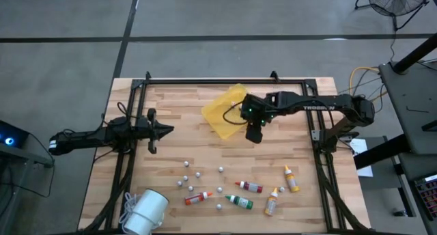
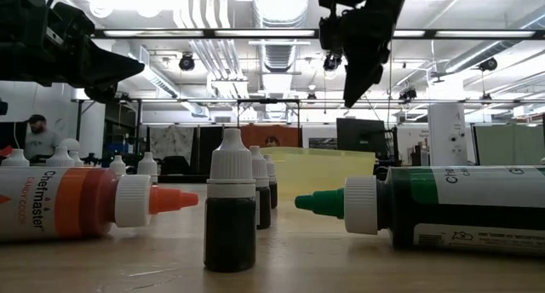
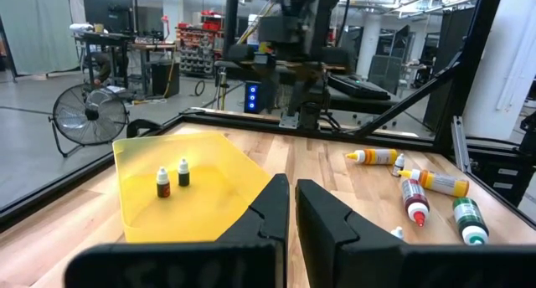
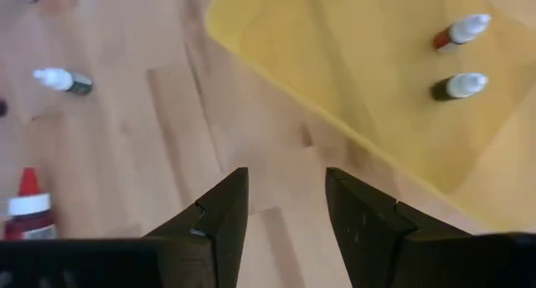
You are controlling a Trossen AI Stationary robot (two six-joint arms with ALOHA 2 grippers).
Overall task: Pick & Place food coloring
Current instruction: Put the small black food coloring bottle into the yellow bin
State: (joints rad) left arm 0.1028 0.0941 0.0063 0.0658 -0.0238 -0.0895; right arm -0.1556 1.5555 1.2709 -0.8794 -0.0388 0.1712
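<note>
Five food coloring bottles lie on their sides near the table's front: a red one (image 1: 251,187), an orange-red one (image 1: 198,197), a green one (image 1: 240,202) and two yellow-orange ones (image 1: 291,179) (image 1: 272,202). My right gripper (image 1: 254,134) (image 4: 285,208) hangs open above the wood, just off the near edge of the yellow tray (image 1: 222,112), nothing between its fingers. Two small white-capped bottles (image 4: 459,33) (image 4: 459,85) are in the tray. My left gripper (image 1: 167,130) (image 3: 293,208) rests shut and level at the table's left.
Several tiny white-capped bottles (image 1: 184,164) are scattered between the tray and the coloured bottles; one stands upright close to the low camera (image 2: 230,212). A white roll-like object (image 1: 145,213) lies at the front left corner. A black frame (image 1: 225,81) borders the table.
</note>
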